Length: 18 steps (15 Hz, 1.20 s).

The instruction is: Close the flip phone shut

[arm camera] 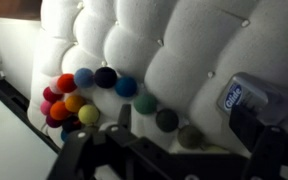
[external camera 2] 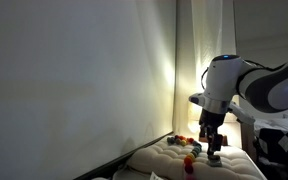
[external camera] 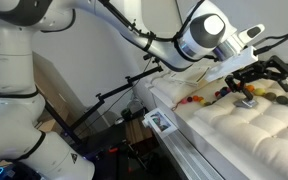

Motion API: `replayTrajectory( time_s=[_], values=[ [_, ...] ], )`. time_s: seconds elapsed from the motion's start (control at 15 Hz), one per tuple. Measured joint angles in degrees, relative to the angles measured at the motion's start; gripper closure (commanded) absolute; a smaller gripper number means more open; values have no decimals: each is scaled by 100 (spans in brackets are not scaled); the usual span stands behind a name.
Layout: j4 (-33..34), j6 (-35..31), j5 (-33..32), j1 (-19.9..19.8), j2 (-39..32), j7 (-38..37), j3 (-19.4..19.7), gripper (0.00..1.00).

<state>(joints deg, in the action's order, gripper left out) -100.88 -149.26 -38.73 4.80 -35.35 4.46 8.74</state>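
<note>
The flip phone [arm camera: 250,100] is a small silver-grey gadget with a blue label, lying on a white tufted cushion [arm camera: 154,45] at the right of the wrist view. I cannot tell whether its lid is open or shut. It also shows in both exterior views [external camera: 246,101] [external camera 2: 215,157], just under the gripper. My gripper [external camera: 257,78] [external camera 2: 213,143] hovers right above it with fingers spread and empty. In the wrist view the gripper [arm camera: 189,135] shows as dark fingers at the bottom, one of them overlapping the phone's lower edge.
A curved row of multicoloured small balls [arm camera: 79,95] lies on the cushion beside the phone, also seen in both exterior views [external camera: 199,98] [external camera 2: 189,144]. A white box [external camera: 160,122] and black stands [external camera: 114,100] sit off the cushion's edge. A wall [external camera 2: 74,80] is close behind.
</note>
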Motion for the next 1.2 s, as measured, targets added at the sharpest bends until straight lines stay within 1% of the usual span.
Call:
replayTrajectory(
  time_s=[0.27, 0.67, 1.2],
  values=[
    [3, 4, -76, 87, -23, -3, 0, 0],
    [62, 6, -75, 82, -155, 11, -11, 0],
    [114, 62, -113, 125, -206, 222, -54, 0]
  ],
)
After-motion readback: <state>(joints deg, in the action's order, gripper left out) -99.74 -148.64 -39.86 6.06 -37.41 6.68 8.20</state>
